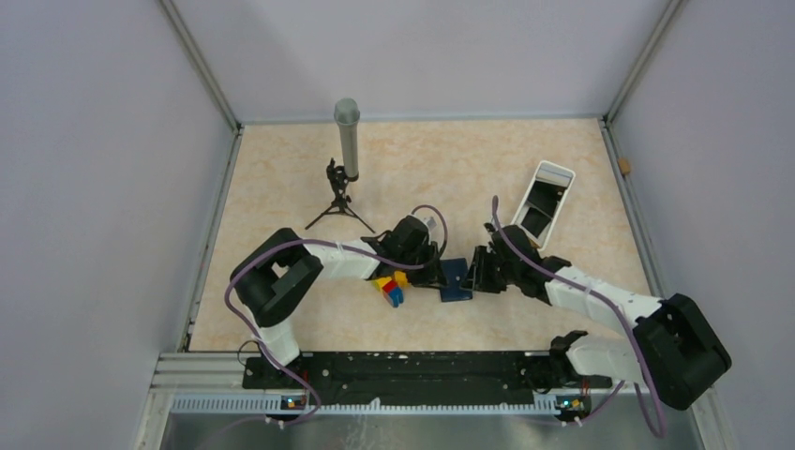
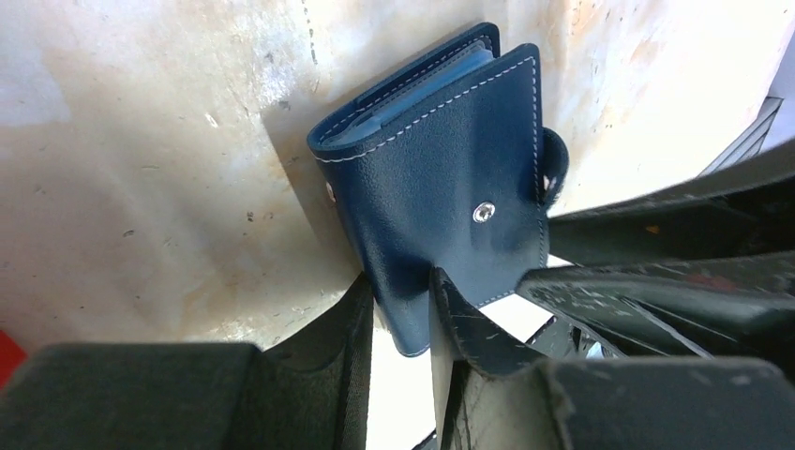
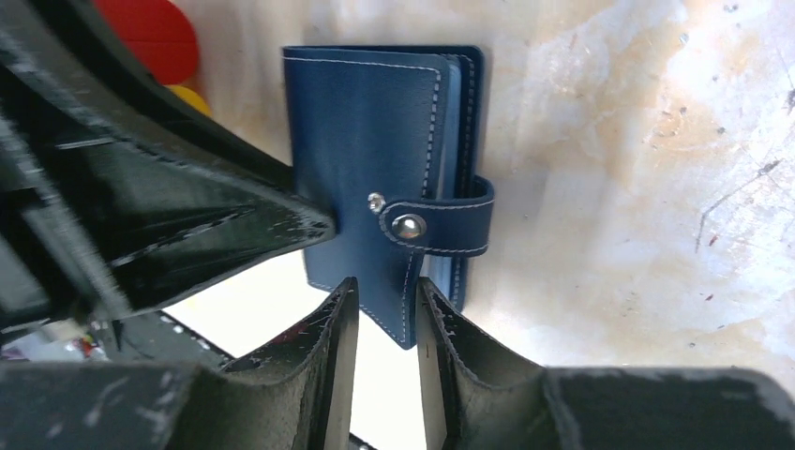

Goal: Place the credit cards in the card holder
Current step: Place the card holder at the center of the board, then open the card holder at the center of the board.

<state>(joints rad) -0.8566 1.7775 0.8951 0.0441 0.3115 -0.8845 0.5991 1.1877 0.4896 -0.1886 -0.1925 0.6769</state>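
Observation:
The navy card holder is folded shut between my two grippers at the table's middle. In the left wrist view the card holder shows one face with a snap stud, and its lower corner sits between my left gripper's fingers. In the right wrist view the card holder shows its strap unsnapped, and its lower corner sits between my right gripper's fingers. Both grippers are part open around it, left and right. No credit card is in view; only pale inner slot edges show.
Coloured toy bricks lie just left of the card holder, under my left wrist. A white oblong tray lies at the back right. A grey cylinder on a small black tripod stands at the back left. Walls close in the table.

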